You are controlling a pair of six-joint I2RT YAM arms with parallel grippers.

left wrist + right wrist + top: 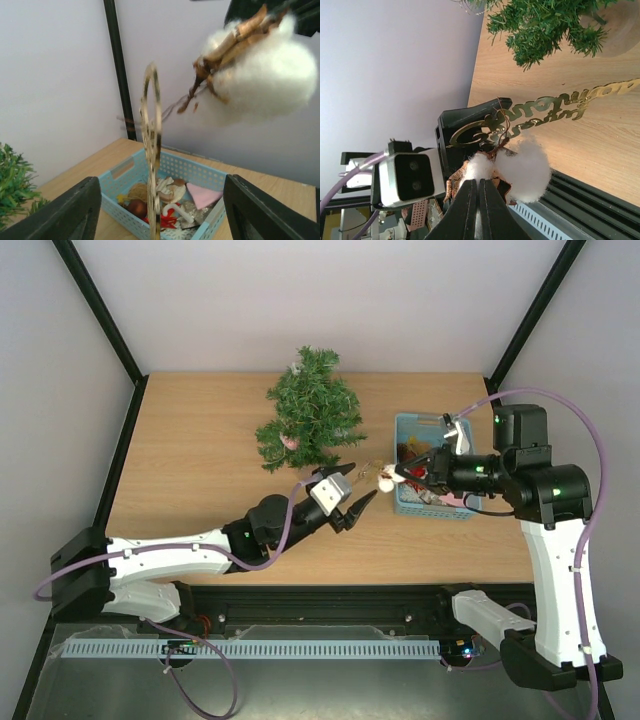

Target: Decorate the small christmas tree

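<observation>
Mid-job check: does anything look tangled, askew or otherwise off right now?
Yes. The white cotton ornament pinched by the right gripper has a gold script ornament dangling from it by thin threads, apparently snagged together, hanging between the open left fingers. The small christmas tree and blue basket look normal.

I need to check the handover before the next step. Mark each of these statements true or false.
1. The right gripper pinches a white cotton ornament. True.
2. The left gripper is clamped shut on the gold script ornament. False: its jaws stand open, and the gold piece hangs between the fingers untouched.
3. The gold script ornament hangs on the small christmas tree. False: it dangles below the cotton ornament, apart from the tree.
4. The light-blue basket holds several decorations. True.
5. The tree lies on its side. False: it stands upright at the far side of the table.
</observation>
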